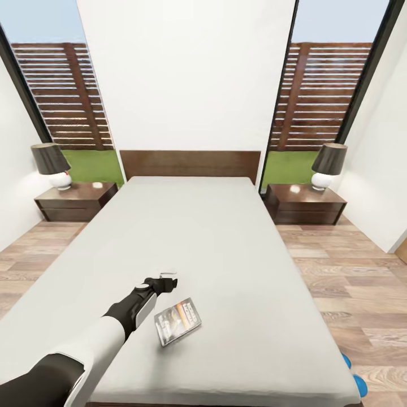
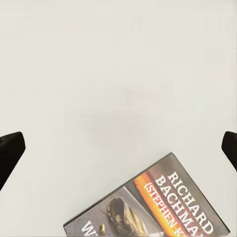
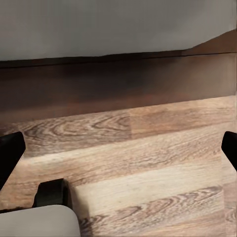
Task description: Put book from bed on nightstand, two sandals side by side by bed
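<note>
Head view: the left gripper (image 1: pixel 165 281) is reached out over the bed (image 1: pixel 226 243), just beside the book (image 1: pixel 177 321).

The book (image 2: pixel 158 207) is seen lying flat on the pale mattress near the foot end, cover up, untouched. In the left wrist view the two fingertips (image 2: pixel 11 150) are spread wide with only mattress between them, so the claw is released, apparently held ready for a pick from above. The right gripper (image 3: pixel 118 148) is likewise spread and empty, hung low over the wood floor (image 3: pixel 148 148) by the bed frame. Both nightstands (image 1: pixel 76 200) are waiting beside the headboard; the sandals (image 1: pixel 354 373) are glimpsed as blue shapes on the floor at the bed's right corner.
</note>
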### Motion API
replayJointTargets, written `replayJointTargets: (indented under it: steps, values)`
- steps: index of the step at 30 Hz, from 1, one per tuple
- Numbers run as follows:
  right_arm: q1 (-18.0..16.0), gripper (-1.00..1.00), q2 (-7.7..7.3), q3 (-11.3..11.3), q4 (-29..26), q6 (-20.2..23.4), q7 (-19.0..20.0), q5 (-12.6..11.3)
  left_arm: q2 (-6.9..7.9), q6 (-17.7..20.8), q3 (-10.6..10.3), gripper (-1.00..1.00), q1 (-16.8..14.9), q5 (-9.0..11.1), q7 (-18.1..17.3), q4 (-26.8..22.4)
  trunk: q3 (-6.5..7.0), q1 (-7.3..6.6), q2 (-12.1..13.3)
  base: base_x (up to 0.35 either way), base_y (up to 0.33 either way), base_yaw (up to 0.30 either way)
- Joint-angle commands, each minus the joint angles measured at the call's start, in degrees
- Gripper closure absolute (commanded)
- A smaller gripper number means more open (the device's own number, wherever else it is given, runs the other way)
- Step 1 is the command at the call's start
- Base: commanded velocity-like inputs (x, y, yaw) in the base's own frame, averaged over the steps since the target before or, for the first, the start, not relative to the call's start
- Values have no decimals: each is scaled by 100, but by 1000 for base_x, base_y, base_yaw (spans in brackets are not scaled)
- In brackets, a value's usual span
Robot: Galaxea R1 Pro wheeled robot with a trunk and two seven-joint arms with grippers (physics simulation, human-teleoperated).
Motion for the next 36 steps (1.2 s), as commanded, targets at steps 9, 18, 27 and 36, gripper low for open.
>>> replayJointTargets:
  steps: [9, 18, 27, 36]
  values:
    - [50, -100, 1, -37, 6, -12, -14, 70, 4, 26, -48, -100, -3, 55, 35, 1, -5, 2, -3, 77, 0, 0]
    - [64, -100, -1, -34, 5, -12, -9, 68, 4, 27, -49, -100, -3, 52, 51, 5, -5, 2, -3, 15, 0, 0]
    - [67, -100, -6, -33, 0, -12, -8, 63, 4, 28, -47, -100, -3, 52, 64, -13, -5, 2, -3, 3, 0, 0]
    - [68, -100, -8, -37, -1, -12, -16, 63, 4, 26, -47, -100, -3, 52, 73, -17, -5, 2, -3, 0, 0, 0]
